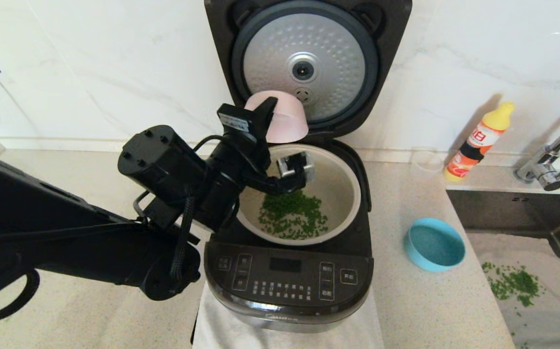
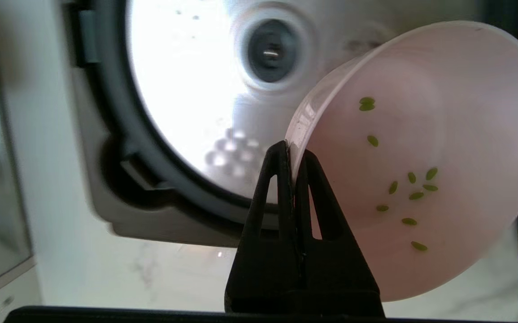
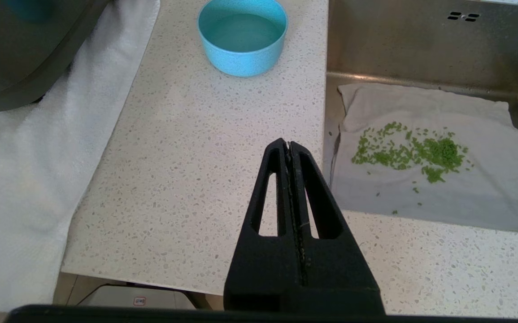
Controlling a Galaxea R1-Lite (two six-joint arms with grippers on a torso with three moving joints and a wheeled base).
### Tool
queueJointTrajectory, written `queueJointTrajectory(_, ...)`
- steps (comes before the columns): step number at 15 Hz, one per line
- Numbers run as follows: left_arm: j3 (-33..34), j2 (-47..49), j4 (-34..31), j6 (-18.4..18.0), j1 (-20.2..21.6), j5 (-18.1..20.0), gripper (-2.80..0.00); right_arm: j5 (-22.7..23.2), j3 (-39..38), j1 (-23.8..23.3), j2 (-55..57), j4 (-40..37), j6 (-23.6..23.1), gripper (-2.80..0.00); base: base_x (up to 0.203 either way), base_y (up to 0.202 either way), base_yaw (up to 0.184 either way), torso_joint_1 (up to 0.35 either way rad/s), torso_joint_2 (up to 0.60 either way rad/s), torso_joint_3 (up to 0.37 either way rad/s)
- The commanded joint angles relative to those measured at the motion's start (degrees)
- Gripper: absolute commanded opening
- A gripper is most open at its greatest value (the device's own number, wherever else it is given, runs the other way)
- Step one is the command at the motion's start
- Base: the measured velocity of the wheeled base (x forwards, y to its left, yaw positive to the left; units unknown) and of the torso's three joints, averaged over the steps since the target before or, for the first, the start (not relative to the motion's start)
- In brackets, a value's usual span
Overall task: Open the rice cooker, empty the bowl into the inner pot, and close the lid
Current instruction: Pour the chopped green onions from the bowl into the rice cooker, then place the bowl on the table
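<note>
Rice cooker (image 1: 287,271) sits on the surface with its lid (image 1: 306,63) up, and your left end effector (image 2: 291,152) pinches the pink bowl (image 2: 420,161) by its rim, tipped over the inner pot (image 1: 338,189). A thin rim grip could slip; clinging green grains (image 2: 413,195) may scatter if you swing away early. Right end effector (image 3: 291,146) hangs closed, empty.

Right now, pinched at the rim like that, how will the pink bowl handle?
Likely light: the left gripper carries the pink bowl by a rim pinch alone. Looks smooth, so it may slip or swivel in that narrow grip. A few green grains cling inside; probably needs shaking.
</note>
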State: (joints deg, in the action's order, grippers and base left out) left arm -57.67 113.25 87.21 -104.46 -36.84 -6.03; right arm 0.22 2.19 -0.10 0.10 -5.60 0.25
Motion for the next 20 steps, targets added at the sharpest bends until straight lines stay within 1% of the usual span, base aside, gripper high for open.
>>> queueJointTrajectory(1,0.3,-1.4,0.5,-0.5,-1.7,-0.1,-2.80,0.0,0.0,0.0,0.0,0.0,0.0,-2.80,0.000,0.000,0.000,0.000,0.00,0.000)
queueJointTrajectory(4,1.5,-1.3,0.5,-0.5,-2.2,-0.1,-2.80,0.0,0.0,0.0,0.0,0.0,0.0,-2.80,0.000,0.000,0.000,0.000,0.00,0.000)
queueJointTrajectory(7,1.5,-2.1,0.5,1.3,-2.2,-0.5,-2.80,0.0,0.0,0.0,0.0,0.0,0.0,-2.80,0.000,0.000,0.000,0.000,0.00,0.000)
queueJointTrajectory(8,1.7,-2.6,0.5,2.4,-2.2,-2.7,-2.80,0.0,0.0,0.0,0.0,0.0,0.0,-2.80,0.000,0.000,0.000,0.000,0.00,0.000)
queueJointTrajectory(9,2.6,-3.1,0.5,3.3,-2.3,-5.7,-2.80,0.0,0.0,0.0,0.0,0.0,0.0,-2.80,0.000,0.000,0.000,0.000,0.00,0.000)
queueJointTrajectory(11,5.8,-5.9,0.5,4.4,-2.6,-11.4,-2.80,0.0,0.0,0.0,0.0,0.0,0.0,-2.80,0.000,0.000,0.000,0.000,0.00,0.000)
queueJointTrajectory(12,7.4,-7.5,0.5,4.8,-2.7,-13.2,-2.80,0.0,0.0,0.0,0.0,0.0,0.0,-2.80,0.000,0.000,0.000,0.000,0.00,0.000)
queueJointTrajectory(15,13.4,-13.5,-0.8,7.5,-2.7,-15.2,-2.80,0.0,0.0,0.0,0.0,0.0,0.0,-2.80,0.000,0.000,0.000,0.000,0.00,0.000)
queueJointTrajectory(17,15.9,-16.5,-2.4,11.1,-2.7,-20.0,-2.80,0.0,0.0,0.0,0.0,0.0,0.0,-2.80,0.000,0.000,0.000,0.000,0.00,0.000)
queueJointTrajectory(20,17.8,-19.9,-3.0,15.0,-2.6,-24.0,-2.80,0.0,0.0,0.0,0.0,0.0,0.0,-2.80,0.000,0.000,0.000,0.000,0.00,0.000)
